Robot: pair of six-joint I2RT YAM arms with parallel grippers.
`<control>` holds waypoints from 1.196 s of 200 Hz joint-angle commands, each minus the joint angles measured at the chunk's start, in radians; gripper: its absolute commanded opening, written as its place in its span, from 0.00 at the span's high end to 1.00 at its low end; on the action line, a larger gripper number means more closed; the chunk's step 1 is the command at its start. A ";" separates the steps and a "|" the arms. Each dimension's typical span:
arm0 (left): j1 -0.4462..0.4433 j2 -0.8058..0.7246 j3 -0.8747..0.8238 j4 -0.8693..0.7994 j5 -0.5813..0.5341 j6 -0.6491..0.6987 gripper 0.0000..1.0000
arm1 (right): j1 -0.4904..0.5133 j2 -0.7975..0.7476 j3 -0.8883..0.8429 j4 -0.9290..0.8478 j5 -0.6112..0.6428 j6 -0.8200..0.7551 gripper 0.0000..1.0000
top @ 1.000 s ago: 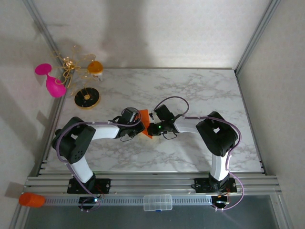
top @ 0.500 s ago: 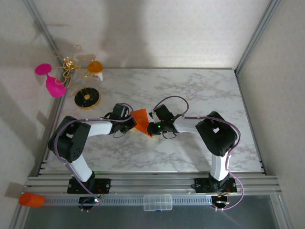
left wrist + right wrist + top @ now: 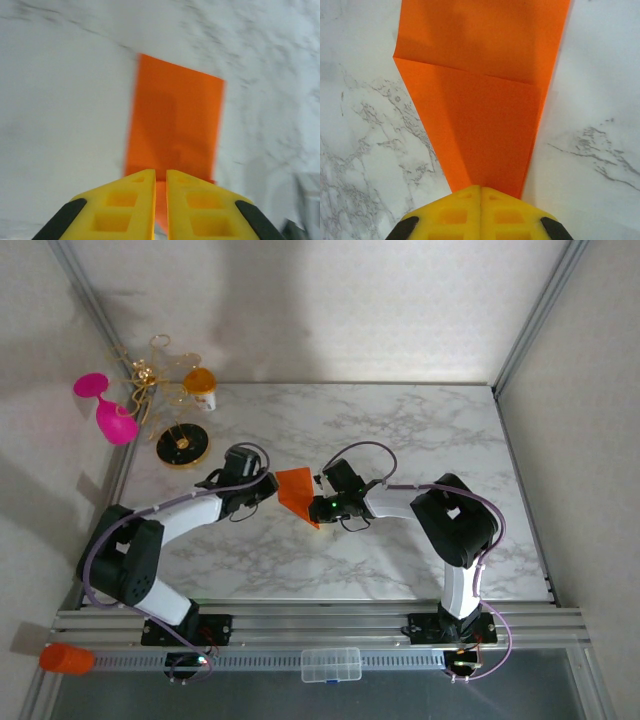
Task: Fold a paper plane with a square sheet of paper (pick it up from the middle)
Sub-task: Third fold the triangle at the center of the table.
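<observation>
Orange paper [image 3: 295,488]: we see it folded into an angular shape with a crease across it. It sits about mid-tabletop, between the two arms.

Paper from the right wrist [image 3: 480,115]: one folded layer lies over another. The shape narrows toward the camera and runs in between the fingers.

Paper from the left wrist [image 3: 175,115]: a blurred orange rectangle just ahead of the fingers, with its near end under their tips.

Right fingers [image 3: 455,215]: we see them closed, pinching the narrow near-right end of the paper.

Left fingers [image 3: 125,205]: all but closed, with a thin slit between them. They are at the paper's left edge. We cannot tell whether they touch it.

Right arm [image 3: 400,502]: reaches leftward to the paper from the near right.

Left arm [image 3: 190,508]: reaches rightward toward the paper from the near left.

Tabletop [image 3: 420,430]: white marble pattern.

Far left corner: a black-and-gold disc [image 3: 183,445], an orange-and-white cup [image 3: 200,385] and a gold wire stand [image 3: 150,375]. A pink goblet [image 3: 105,410] lies just off the tabletop's edge.

Near rail: an orange cylinder [image 3: 67,658] at the left end and a clear plastic box [image 3: 330,664] near the middle.
</observation>
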 commanded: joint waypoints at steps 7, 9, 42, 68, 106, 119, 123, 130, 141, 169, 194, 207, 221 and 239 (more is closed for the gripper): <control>-0.077 0.049 0.012 0.069 0.054 -0.068 0.86 | -0.014 0.041 -0.055 -0.145 0.073 0.030 0.99; -0.080 0.056 0.013 0.073 0.057 -0.069 0.86 | -0.015 0.040 -0.057 -0.142 0.070 0.030 0.99; -0.102 0.155 0.051 0.062 0.050 -0.067 0.88 | -0.027 0.015 -0.071 -0.103 0.040 0.017 0.98; -0.103 0.209 0.060 0.050 0.029 -0.068 0.89 | -0.030 -0.011 -0.068 -0.062 0.000 -0.012 0.98; -0.101 0.253 0.061 0.033 0.008 -0.081 0.92 | -0.032 -0.038 -0.047 -0.034 -0.028 -0.044 0.98; -0.102 0.259 0.059 0.022 0.001 -0.085 0.92 | -0.032 -0.052 -0.032 -0.017 -0.041 -0.052 0.97; -0.102 0.261 0.057 0.018 -0.001 -0.085 0.92 | -0.032 -0.056 -0.027 -0.011 -0.049 -0.053 0.97; -0.102 0.261 0.055 0.015 -0.005 -0.088 0.92 | -0.031 -0.062 -0.017 0.003 -0.063 -0.056 0.97; -0.102 0.263 0.051 0.013 -0.006 -0.093 0.92 | -0.032 -0.058 -0.002 0.018 -0.086 -0.060 0.97; -0.104 0.270 0.054 -0.002 -0.012 -0.095 0.93 | -0.032 0.000 0.041 0.015 -0.120 -0.061 0.97; -0.104 0.275 0.054 -0.014 -0.014 -0.100 0.93 | -0.032 0.028 0.053 0.018 -0.136 -0.056 0.97; -0.104 0.278 0.054 -0.021 -0.015 -0.103 0.93 | -0.032 0.039 0.058 0.012 -0.139 -0.059 0.97; -0.104 0.281 0.055 -0.029 -0.020 -0.109 0.93 | -0.032 0.047 0.057 0.003 -0.148 -0.067 0.98; -0.104 0.283 0.057 -0.047 -0.031 -0.115 0.93 | -0.030 0.050 0.043 -0.008 -0.159 -0.085 0.97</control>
